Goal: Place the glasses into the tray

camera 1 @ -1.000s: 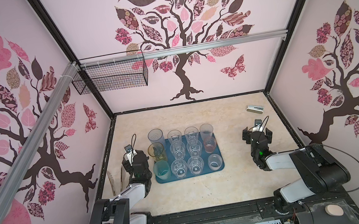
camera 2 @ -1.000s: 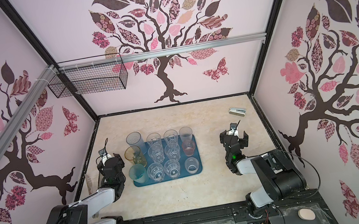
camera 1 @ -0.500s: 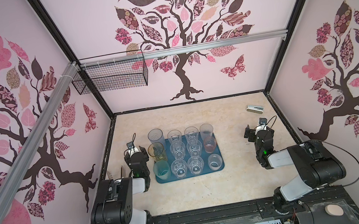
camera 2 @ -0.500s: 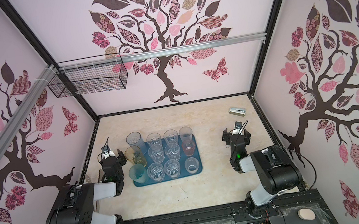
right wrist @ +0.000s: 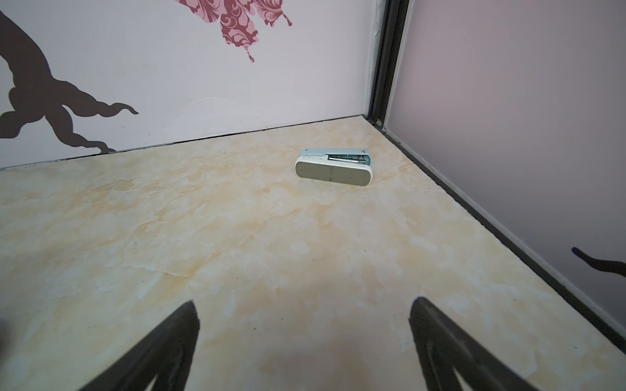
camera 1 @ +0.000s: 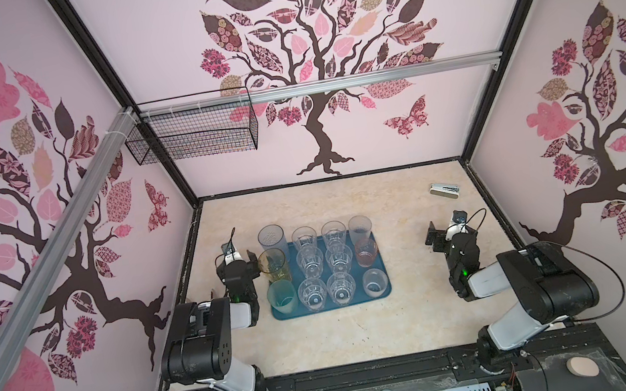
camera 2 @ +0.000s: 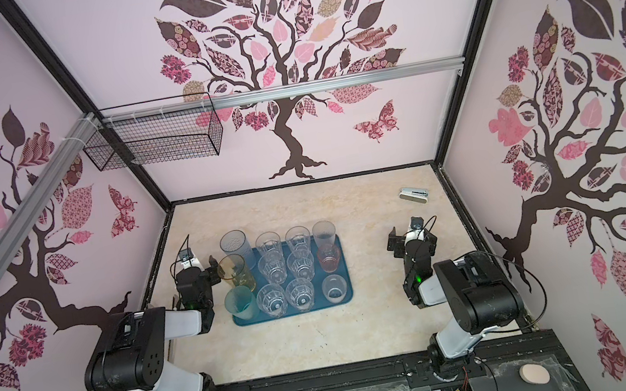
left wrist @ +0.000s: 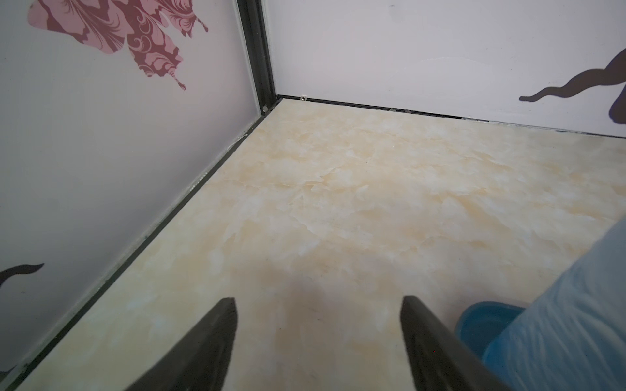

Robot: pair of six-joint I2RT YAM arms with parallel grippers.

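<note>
On the left gripper (left wrist: 318, 304) the jaws stand apart over bare table (left wrist: 338, 203), just left of the tray (camera 1: 361, 302). The right gripper (right wrist: 305, 304) likewise gapes empty, well right of it. The glasses (camera 1: 310, 262) stand in rows on the tray, and the tinted ones hide its left rim. One blue-grey glass (left wrist: 559, 321) is blurred and cut off in the left wrist view.
</note>
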